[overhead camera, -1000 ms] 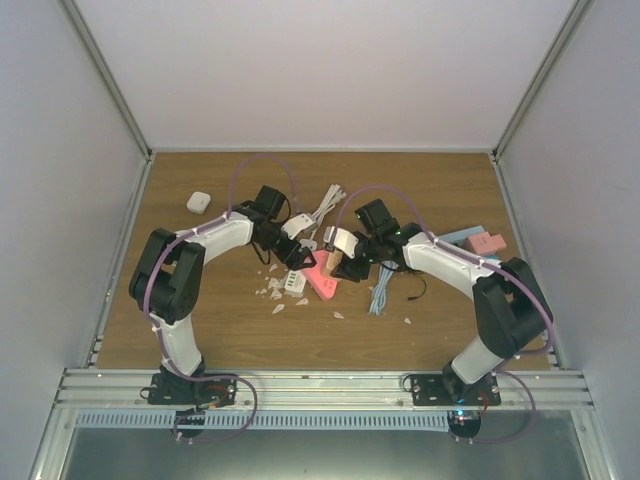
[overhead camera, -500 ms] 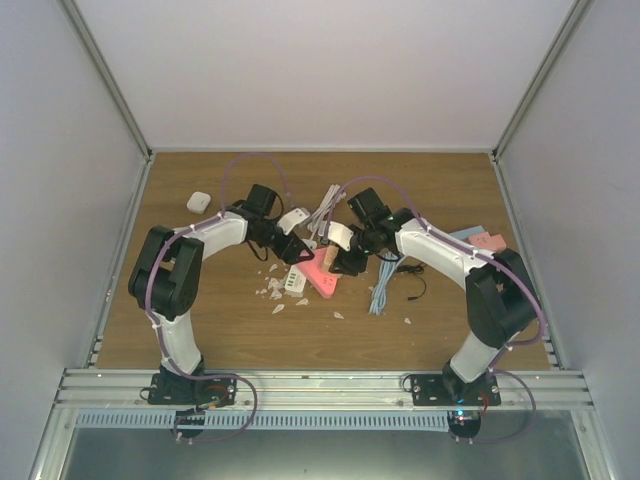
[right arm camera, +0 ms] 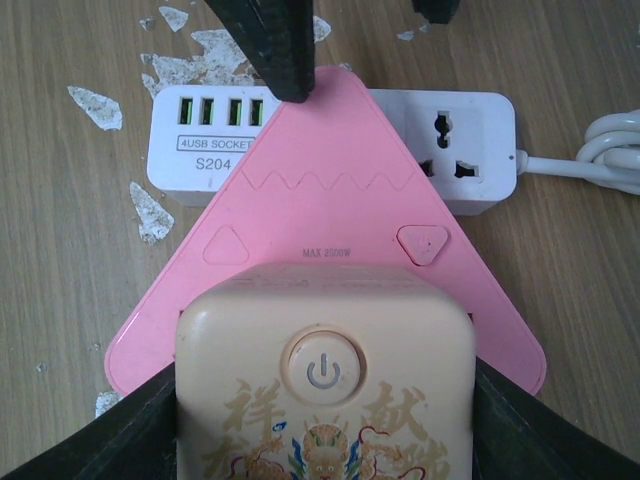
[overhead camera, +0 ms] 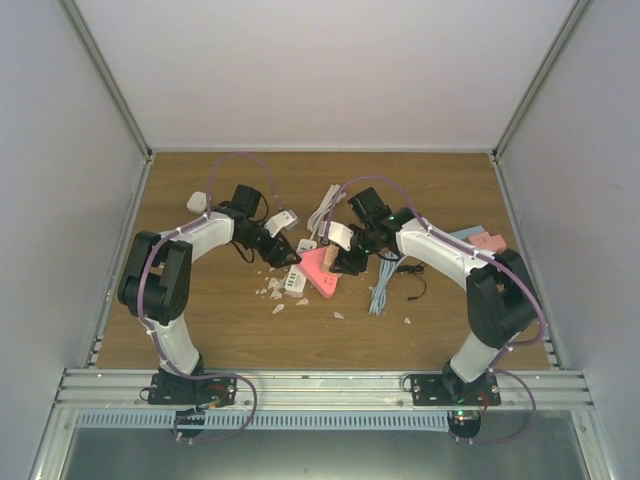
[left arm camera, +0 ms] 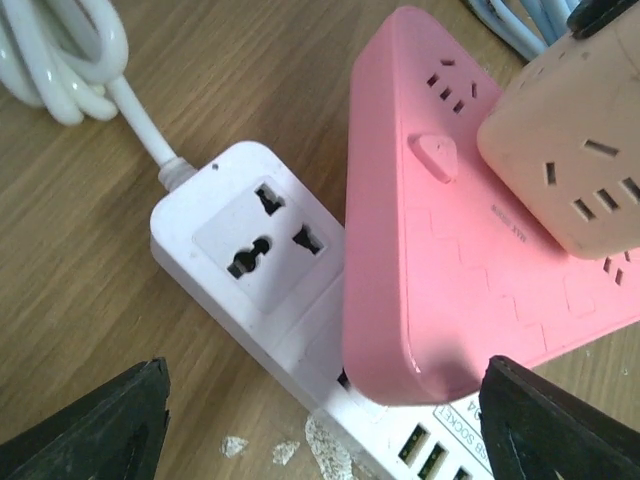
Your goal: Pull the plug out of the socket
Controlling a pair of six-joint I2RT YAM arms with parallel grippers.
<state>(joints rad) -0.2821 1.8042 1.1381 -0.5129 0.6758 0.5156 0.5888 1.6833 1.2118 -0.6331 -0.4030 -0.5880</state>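
Note:
A white power strip (left arm camera: 250, 230) lies on the wooden table. A pink triangular socket block (left arm camera: 440, 260) sits on top of it, over one outlet. A beige cube plug (right arm camera: 325, 380) with a power button sits on the pink block (right arm camera: 330, 210), and my right gripper (right arm camera: 325, 430) is shut on its two sides. My left gripper (left arm camera: 330, 430) is open, its fingers straddling the pink block's corner and the white strip (right arm camera: 210, 140) without touching either. From above, the left gripper (overhead camera: 280, 249) is left of the pink block (overhead camera: 318, 268) and the right gripper (overhead camera: 345, 258) is at its right end.
A coiled white cable (overhead camera: 325, 210) runs back from the strip. White crumbs (overhead camera: 274, 291) lie by the strip's near end. A light blue cable (overhead camera: 383, 290) and a black cable (overhead camera: 412, 285) lie to the right, with pink and blue blocks (overhead camera: 480, 240) beyond. A small white box (overhead camera: 197, 202) sits far left.
My left arm has swung left and its gripper has drawn back a little from the pink block. The right gripper stayed almost still, holding the beige cube on the pink block.

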